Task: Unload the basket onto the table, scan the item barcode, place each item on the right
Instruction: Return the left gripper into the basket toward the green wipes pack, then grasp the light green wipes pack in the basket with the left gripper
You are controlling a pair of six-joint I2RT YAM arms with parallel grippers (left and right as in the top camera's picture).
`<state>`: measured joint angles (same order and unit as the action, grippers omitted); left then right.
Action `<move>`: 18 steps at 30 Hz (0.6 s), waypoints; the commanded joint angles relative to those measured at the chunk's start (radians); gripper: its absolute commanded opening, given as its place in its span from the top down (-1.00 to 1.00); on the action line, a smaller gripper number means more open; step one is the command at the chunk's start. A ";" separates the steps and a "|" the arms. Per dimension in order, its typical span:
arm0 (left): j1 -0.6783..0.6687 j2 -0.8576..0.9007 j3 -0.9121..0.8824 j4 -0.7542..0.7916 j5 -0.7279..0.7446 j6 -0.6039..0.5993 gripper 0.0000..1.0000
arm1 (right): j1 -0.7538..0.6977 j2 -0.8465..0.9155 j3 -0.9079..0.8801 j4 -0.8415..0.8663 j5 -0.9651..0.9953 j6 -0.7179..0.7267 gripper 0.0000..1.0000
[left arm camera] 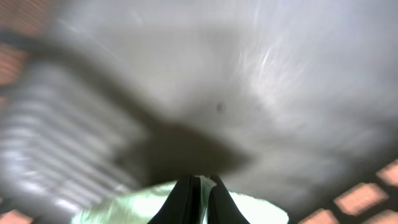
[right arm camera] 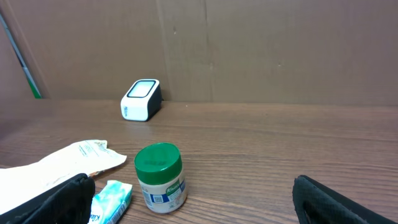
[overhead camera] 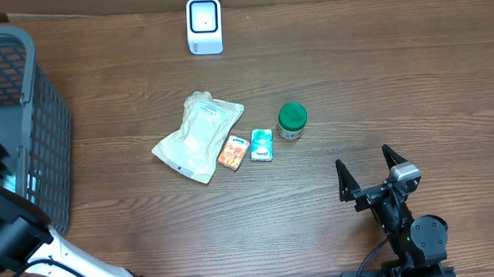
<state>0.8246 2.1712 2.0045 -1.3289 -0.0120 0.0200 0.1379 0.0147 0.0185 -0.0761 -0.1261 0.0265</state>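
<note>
1. Two grippers show opposite states: the left gripper has its fingers pressed together, while the right gripper stands with its fingers wide apart and nothing between them.
2. In the left wrist view, which is badly blurred, a pale green item lies right under and around the closed fingertips, at 6 o'clock in the frame. Whether the fingers actually pinch it cannot be told.
3. Seen from overhead, the left arm reaches into the grey basket at 9 o'clock on the table.
4. The scanner stands upright at 12 o'clock, well apart from both grippers.
5. Mid-table lie a white pouch, an orange packet touching its edge, and a teal packet just beside that.
6. A green-lidded jar stands upright at about 10 o'clock from the right gripper, near it but not touching.
</note>
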 commanded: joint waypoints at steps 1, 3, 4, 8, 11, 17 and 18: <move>-0.004 -0.008 0.129 -0.036 0.006 -0.054 0.91 | -0.004 -0.012 -0.010 0.004 0.001 -0.002 -1.00; -0.009 -0.008 0.177 -0.056 0.005 -0.054 0.91 | -0.004 -0.012 -0.010 0.004 0.001 -0.002 -0.99; -0.012 -0.008 0.193 -0.063 0.005 -0.054 0.91 | -0.004 -0.012 -0.010 0.004 0.001 -0.002 -1.00; -0.030 -0.008 0.218 -0.074 0.005 -0.054 0.92 | -0.004 -0.011 -0.010 0.004 0.001 -0.002 -1.00; -0.043 -0.008 0.218 -0.070 0.003 -0.054 0.92 | -0.004 -0.012 -0.010 0.005 0.001 -0.002 -0.99; -0.049 -0.008 0.217 -0.069 -0.022 -0.053 0.92 | -0.004 -0.012 -0.010 0.004 0.001 -0.002 -1.00; -0.049 -0.008 0.217 -0.067 -0.022 -0.054 0.91 | -0.004 -0.012 -0.010 0.004 0.001 -0.002 -0.99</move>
<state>0.7734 2.1708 2.1975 -1.3991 -0.0135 -0.0208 0.1379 0.0147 0.0185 -0.0757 -0.1265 0.0261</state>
